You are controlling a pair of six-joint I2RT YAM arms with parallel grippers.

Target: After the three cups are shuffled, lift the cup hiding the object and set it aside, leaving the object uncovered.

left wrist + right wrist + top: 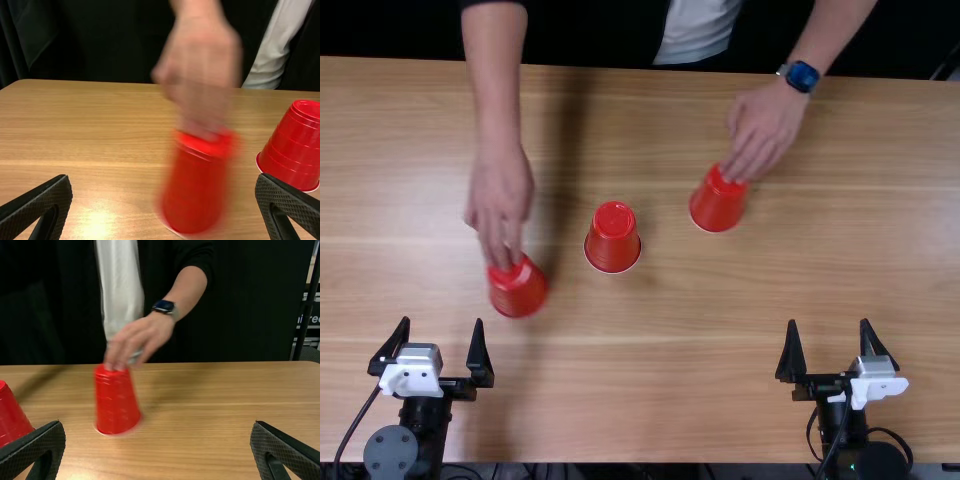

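- Left gripper (440,325) and right gripper (828,325), top view: both wide open, empty, by the table's (880,270) near edge.
- Three red cups, upside down: near cup (517,286) under one hand (500,200), middle cup (612,238) untouched, far cup (718,198) under the other hand (765,125), watch (802,75) on its wrist.
- Left wrist view: near cup blurred, hand on its base; middle cup just beside.
- Right wrist view: far cup standing on its rim, bare wood around it.

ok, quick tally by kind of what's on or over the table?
red cups: 3
hands: 2
end effectors: 2
total: 7
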